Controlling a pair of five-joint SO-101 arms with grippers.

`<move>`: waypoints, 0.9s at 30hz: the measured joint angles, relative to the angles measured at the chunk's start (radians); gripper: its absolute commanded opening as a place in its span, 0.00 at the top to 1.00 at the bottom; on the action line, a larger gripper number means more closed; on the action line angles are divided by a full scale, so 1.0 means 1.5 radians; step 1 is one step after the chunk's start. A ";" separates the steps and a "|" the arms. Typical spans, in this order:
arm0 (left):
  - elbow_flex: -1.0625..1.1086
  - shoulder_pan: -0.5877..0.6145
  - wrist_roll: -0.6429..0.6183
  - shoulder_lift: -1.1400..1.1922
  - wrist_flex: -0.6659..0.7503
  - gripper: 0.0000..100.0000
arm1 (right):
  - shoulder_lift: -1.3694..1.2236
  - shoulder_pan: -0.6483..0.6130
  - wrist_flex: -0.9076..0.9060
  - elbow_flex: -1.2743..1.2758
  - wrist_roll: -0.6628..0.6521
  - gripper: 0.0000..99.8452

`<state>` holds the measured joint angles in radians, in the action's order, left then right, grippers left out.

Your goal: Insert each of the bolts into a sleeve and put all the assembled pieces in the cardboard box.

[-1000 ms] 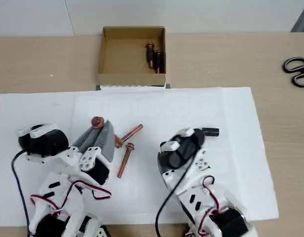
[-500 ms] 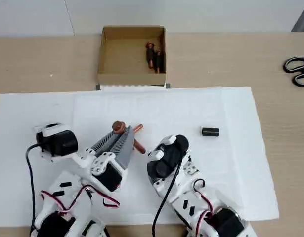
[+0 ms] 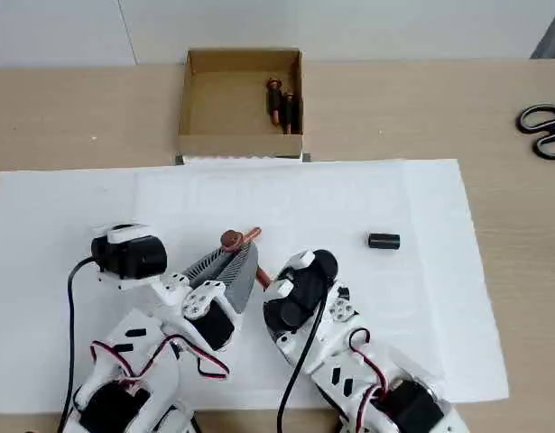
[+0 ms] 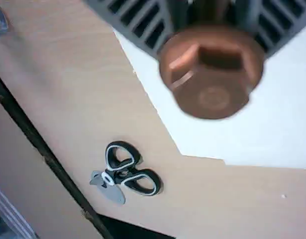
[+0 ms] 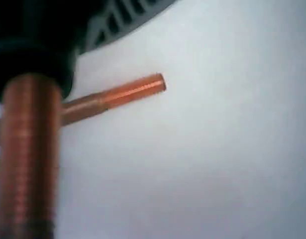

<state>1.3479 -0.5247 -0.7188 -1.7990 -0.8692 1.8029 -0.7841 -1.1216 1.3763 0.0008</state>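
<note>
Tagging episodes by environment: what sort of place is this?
Probably a lab or workshop bench set up for assembly trials: a wooden table partly covered by a white paper sheet, a small cardboard box for finished parts, and scissors off to the side.

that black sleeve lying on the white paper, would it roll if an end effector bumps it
Probably yes: the sleeve is a short cylinder lying on its side on flat white paper, so a sideways nudge could roll it. It looks rigid, so likely won't squash. Being small, probably light.
</note>
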 measured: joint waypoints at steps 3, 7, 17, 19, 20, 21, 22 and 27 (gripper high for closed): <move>0.003 0.000 0.000 0.000 0.001 0.99 | 0.000 0.000 0.015 0.000 0.000 1.00; 0.009 0.000 0.000 -0.001 0.001 0.99 | 0.000 0.000 0.018 0.001 0.000 1.00; 0.027 -0.104 0.061 0.000 -0.029 0.99 | 0.002 0.004 0.018 0.000 -0.059 1.00; 0.026 -0.122 0.080 0.000 -0.048 0.99 | 0.001 0.003 0.018 0.000 -0.062 1.00; 0.026 -0.129 0.087 0.000 -0.059 0.99 | 0.001 0.002 0.018 0.000 -0.063 1.00; 0.026 -0.134 0.095 0.000 -0.070 0.99 | 0.001 0.000 0.018 0.000 -0.063 1.00; 0.026 -0.138 0.100 0.000 -0.080 0.99 | 0.001 -0.001 0.018 0.000 -0.063 1.00; 0.027 -0.157 0.117 -0.002 -0.117 0.99 | 0.000 -0.004 0.016 0.001 -0.063 1.00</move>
<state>1.3878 -0.7595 -0.5439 -1.8021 -1.0441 1.8029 -0.7902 -1.0971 1.3779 -0.0944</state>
